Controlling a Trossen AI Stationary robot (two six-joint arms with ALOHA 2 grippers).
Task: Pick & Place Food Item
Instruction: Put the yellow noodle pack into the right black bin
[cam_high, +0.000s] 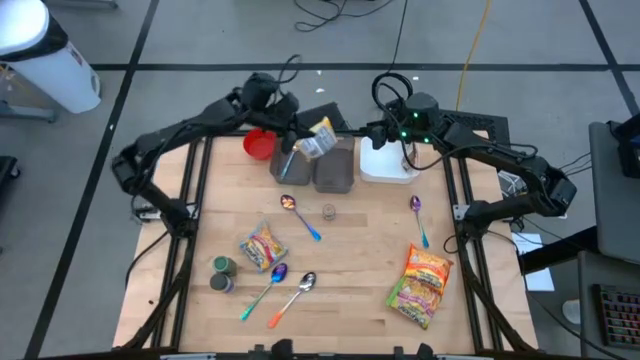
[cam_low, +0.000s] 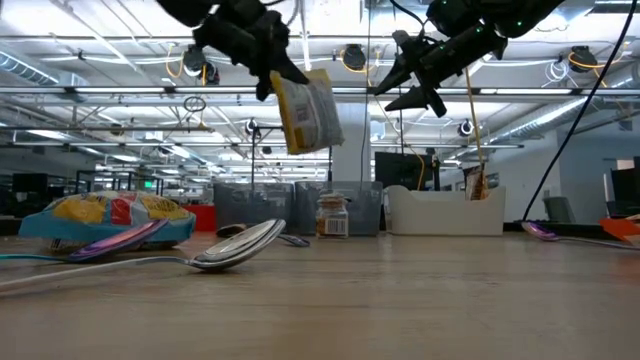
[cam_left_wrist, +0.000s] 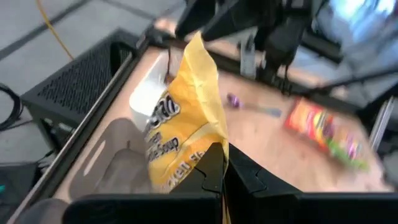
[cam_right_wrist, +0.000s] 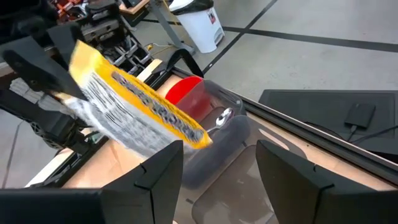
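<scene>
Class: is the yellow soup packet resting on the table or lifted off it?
Lifted: the yellow soup packet hangs from the shut left gripper, above the grey bins.

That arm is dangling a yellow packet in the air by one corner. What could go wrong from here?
The left gripper pinches the packet only at an edge, so it might slip or swing. It hangs over the grey bins, where a spoon already lies. The open right gripper is close and could bump it.

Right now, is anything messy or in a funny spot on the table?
Nothing is spilled or broken. The one odd sight: the yellow soup packet dangles tilted in the air, pinched by the left gripper above the grey bins. The right gripper waits open nearby.
</scene>
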